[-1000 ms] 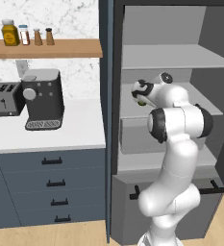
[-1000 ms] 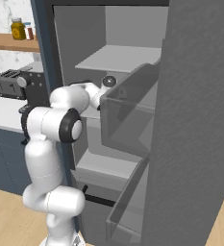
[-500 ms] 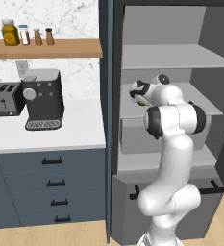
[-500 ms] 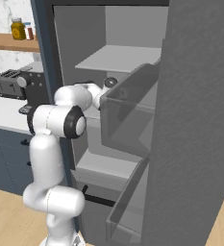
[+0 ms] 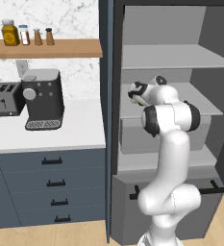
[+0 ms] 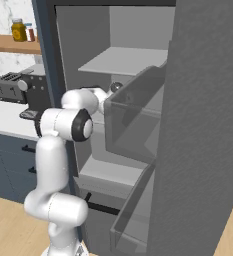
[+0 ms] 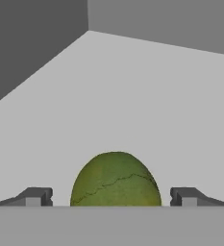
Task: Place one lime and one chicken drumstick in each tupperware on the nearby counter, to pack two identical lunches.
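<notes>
Surface (image 5: 60,132): white, left of the open fridge; carries a toaster (image 5: 3,98) and coffee machine (image 5: 43,98).
Tool (image 7: 114,198): fingers apart, straddling the lime without touching.
Lime (image 7: 116,180): on the grey fridge shelf (image 7: 147,105).

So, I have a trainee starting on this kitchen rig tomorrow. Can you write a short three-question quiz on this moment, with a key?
1. True or false: the claw is shut tight on the lime.
2. Where is the lime lying? A) on the counter beside the coffee machine; B) on a grey shelf inside the open cabinet; C) on the wooden wall shelf.
3. In the hand view, what sits between the two fingertips?

Key:
1. False. The jaws stand wide, with a gap on each side of the lime.
2. B
3. The lime
</notes>
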